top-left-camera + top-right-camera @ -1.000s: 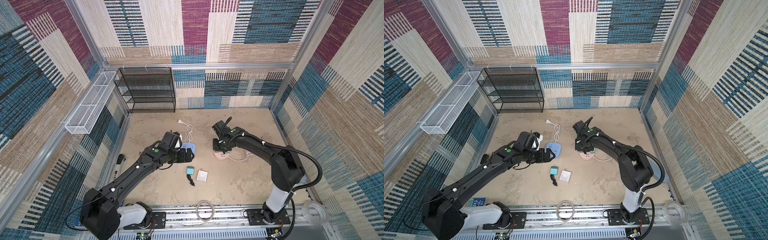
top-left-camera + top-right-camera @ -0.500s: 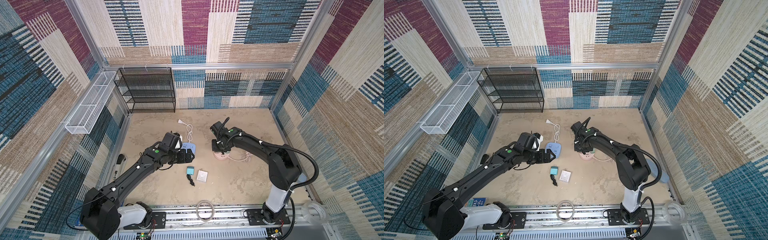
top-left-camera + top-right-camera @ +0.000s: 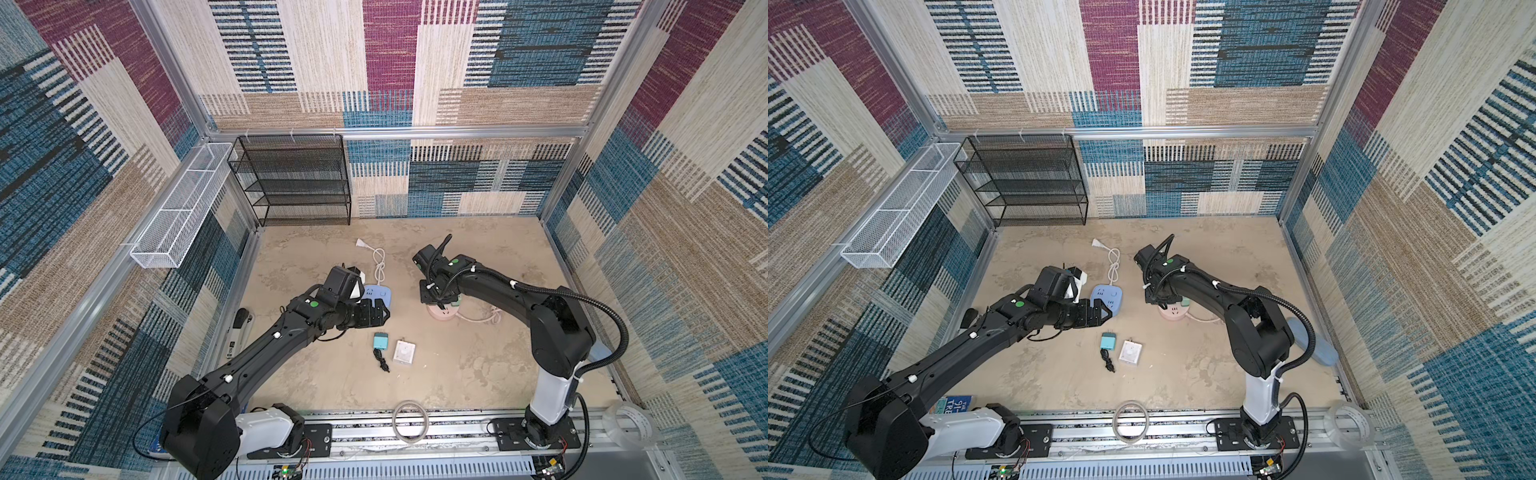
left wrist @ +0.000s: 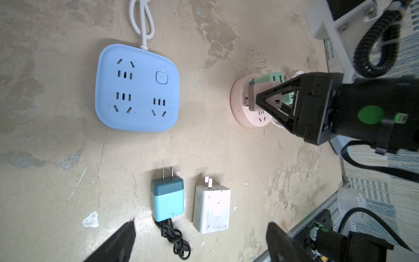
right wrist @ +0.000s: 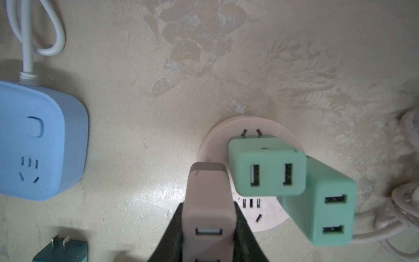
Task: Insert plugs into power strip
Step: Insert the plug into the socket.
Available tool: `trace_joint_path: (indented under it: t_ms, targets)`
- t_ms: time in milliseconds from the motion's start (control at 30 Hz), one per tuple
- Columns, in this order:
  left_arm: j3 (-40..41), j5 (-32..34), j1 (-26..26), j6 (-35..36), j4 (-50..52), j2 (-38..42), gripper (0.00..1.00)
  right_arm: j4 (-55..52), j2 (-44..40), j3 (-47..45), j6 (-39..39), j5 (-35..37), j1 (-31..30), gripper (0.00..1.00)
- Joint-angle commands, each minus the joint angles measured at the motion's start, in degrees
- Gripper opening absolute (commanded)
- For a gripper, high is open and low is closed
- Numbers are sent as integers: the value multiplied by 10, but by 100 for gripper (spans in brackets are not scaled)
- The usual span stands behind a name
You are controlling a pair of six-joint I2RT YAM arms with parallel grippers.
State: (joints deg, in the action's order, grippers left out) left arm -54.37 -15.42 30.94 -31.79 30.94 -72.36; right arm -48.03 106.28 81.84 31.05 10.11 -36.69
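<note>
One pink plug (image 5: 208, 195) between right jaws

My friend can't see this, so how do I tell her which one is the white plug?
Find the blue power strip on the tan table. Nearer the front rail, two boxy plugs lie side by side. The white plug has no cord; the teal plug beside it trails a black cord.

A mint green plug (image 5: 266, 167) and a second mint green plug (image 5: 326, 202) stand upright on the round pink power strip (image 5: 217, 133). My right gripper (image 5: 208, 205) pinches a pink plug (image 5: 208, 181) at its edge. A teal plug (image 4: 167, 197) with a black cord and a white plug (image 4: 212, 208) lie flat side by side, close together.
</note>
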Motion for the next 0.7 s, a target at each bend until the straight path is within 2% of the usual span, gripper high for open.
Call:
trace_joint_path:
  t_ms: [0,367,667]
  targets:
    - [3,-9,0,-5,-11,3,95,-25,-3,0,9,6,-1,0]
    - [12,-14,0,-9,-21,2,95,-28,-12,-3,11,12,-4,0]
    - [13,-17,0,-8,-22,0,95,-26,12,-3,6,19,-4,0]
